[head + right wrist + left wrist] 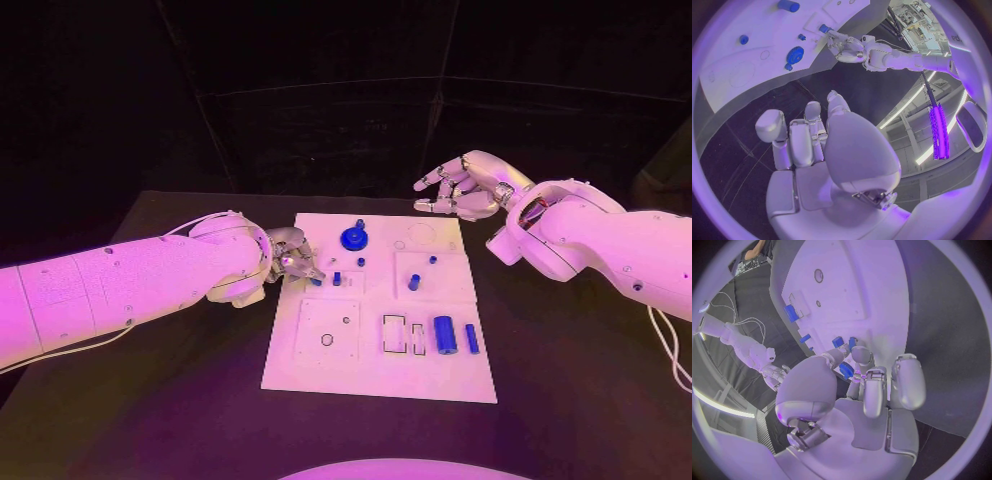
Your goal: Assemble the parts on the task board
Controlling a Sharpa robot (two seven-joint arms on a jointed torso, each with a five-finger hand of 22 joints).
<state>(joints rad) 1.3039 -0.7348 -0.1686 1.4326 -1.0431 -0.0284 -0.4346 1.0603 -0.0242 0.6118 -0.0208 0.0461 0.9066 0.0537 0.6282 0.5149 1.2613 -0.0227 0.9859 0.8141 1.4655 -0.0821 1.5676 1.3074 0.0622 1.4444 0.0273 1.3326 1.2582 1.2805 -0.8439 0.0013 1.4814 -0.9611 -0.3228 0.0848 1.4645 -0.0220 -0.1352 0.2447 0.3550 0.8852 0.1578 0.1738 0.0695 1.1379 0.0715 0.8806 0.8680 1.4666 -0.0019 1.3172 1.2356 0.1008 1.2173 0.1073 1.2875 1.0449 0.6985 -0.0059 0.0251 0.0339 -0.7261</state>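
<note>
Blue, stiff, light part (846,371): we judged our left hand (289,255) pinched its sides; right hand (464,186) fingers spread.

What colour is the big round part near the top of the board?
Blue. The round part shows best in the head view.

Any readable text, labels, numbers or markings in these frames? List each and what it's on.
None that can be read in full.
"ed": cut-off dark letters at the rim of the right wrist view, on our own pale body; the rest runs off the picture.
The task board, its blue parts and both arms show no print.
</note>
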